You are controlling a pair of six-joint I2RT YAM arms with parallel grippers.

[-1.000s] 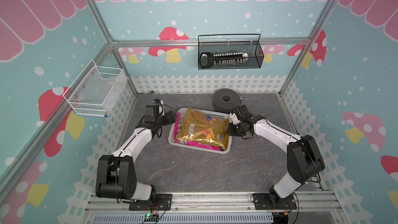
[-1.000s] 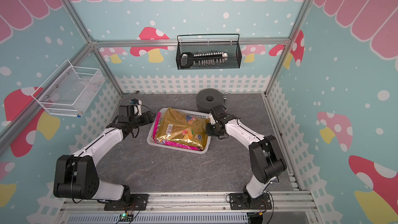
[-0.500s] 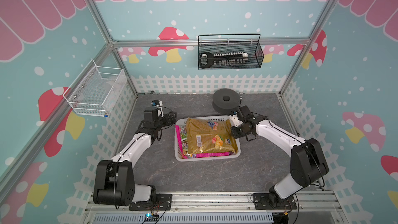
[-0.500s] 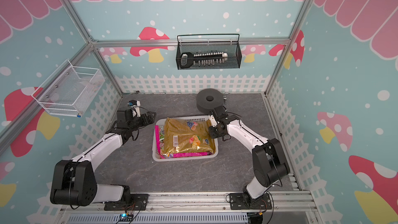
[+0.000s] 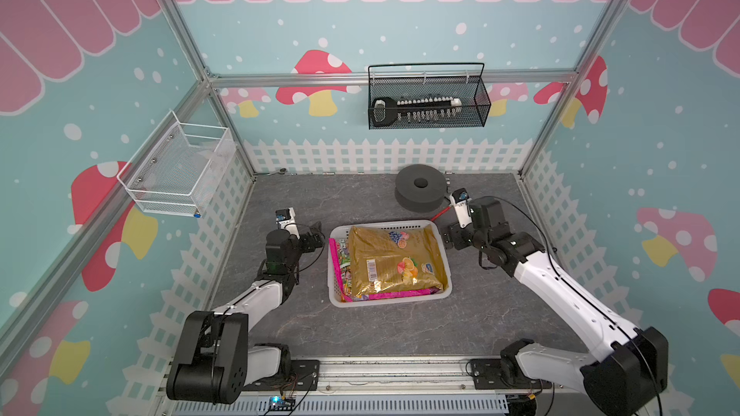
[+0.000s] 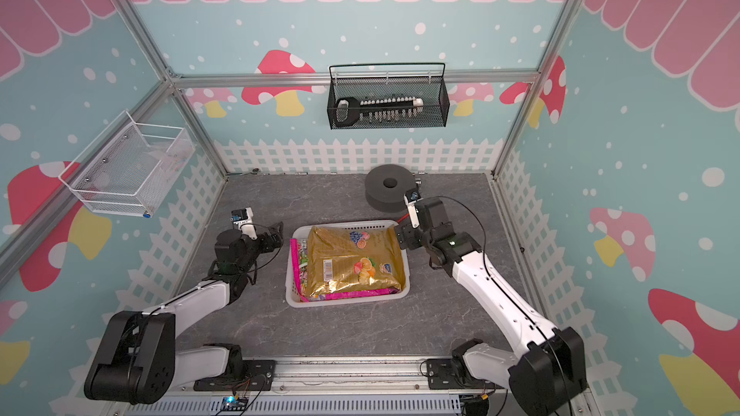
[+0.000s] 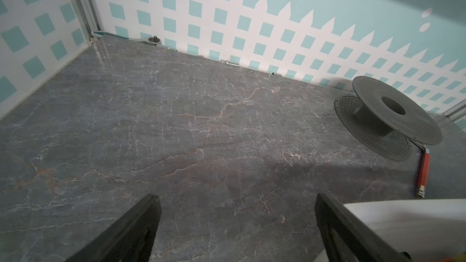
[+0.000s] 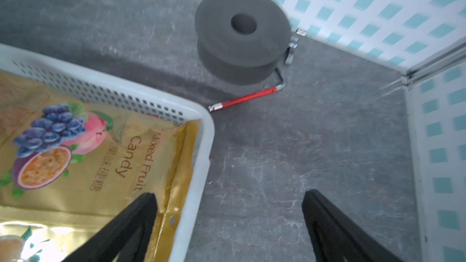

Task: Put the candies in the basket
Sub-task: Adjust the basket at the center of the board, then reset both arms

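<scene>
The white basket stands mid-table in both top views. A big gold candy bag lies on top inside it. A magenta bag peeks out beneath along two sides; small wrapped candies show along the left side. My left gripper is open and empty, just off the basket's left far corner. My right gripper is open at the right far corner. It is raised well above the basket, with nothing between its jaws.
A grey spool stands at the back right, with a red-handled tool beside it. A black mesh basket hangs on the back wall, a white wire basket on the left wall.
The basket has slid toward the front and turned square to the table. My right gripper has opened and let go of its rim. My left gripper has opened wider and stands off the basket.
</scene>
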